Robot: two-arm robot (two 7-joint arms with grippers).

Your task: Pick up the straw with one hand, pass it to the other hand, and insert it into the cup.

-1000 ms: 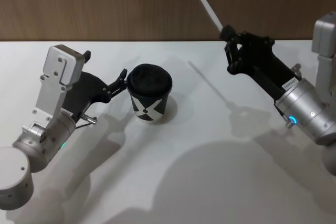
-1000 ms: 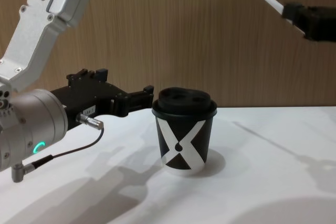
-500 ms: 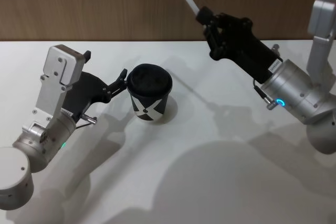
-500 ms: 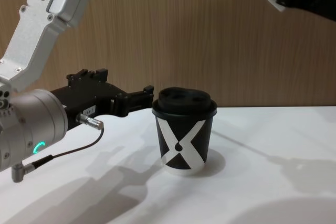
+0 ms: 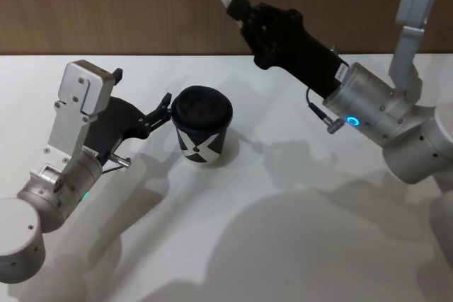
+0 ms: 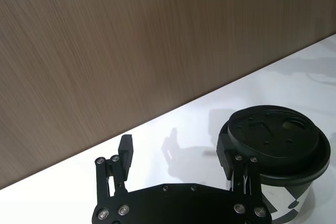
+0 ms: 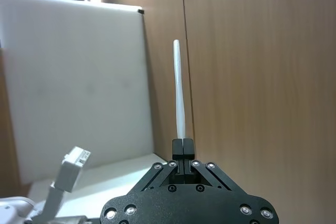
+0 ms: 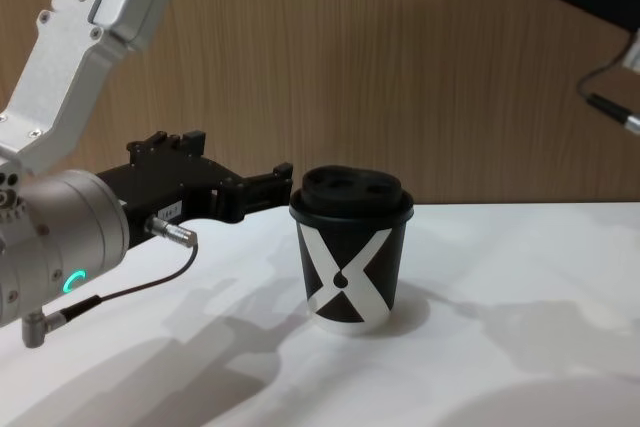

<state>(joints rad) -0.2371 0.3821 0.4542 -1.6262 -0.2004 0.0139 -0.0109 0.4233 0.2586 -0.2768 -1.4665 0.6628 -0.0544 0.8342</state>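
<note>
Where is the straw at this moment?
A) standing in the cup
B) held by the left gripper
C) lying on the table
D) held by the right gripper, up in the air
D: the right gripper is shut on the straw, raised well above the cup, which has nothing stuck in it.
</note>
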